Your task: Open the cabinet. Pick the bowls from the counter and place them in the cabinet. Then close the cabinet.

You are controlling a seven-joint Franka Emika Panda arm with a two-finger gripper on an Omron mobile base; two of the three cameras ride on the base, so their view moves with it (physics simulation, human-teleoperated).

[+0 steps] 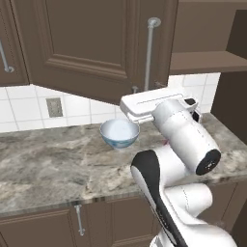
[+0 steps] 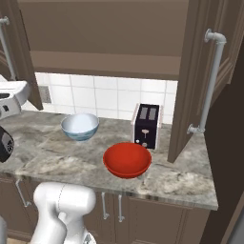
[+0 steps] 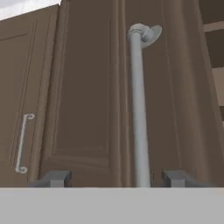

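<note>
Cabinet doors swung out, bowls waiting on the worktop.

Your gripper (image 3: 111, 178) sits at the left door's long bar handle (image 3: 139, 105), jaws spread wide with the bar running up between the tips; you grip nothing, and contact with the bar is not visible. The cabinet (image 2: 109, 33) stands open, its brown shelf (image 2: 107, 62) bare. The patterned white bowl (image 2: 80, 126) rests far back on the worktop (image 2: 52, 157), the red bowl (image 2: 127, 159) near the front edge, just beside the toaster (image 2: 146, 126). Watch the withdrawal: pull away crooked and a fingertip may snag the bar and drag the door. Swinging down, your forearm could sweep the white bowl just below it.
</note>
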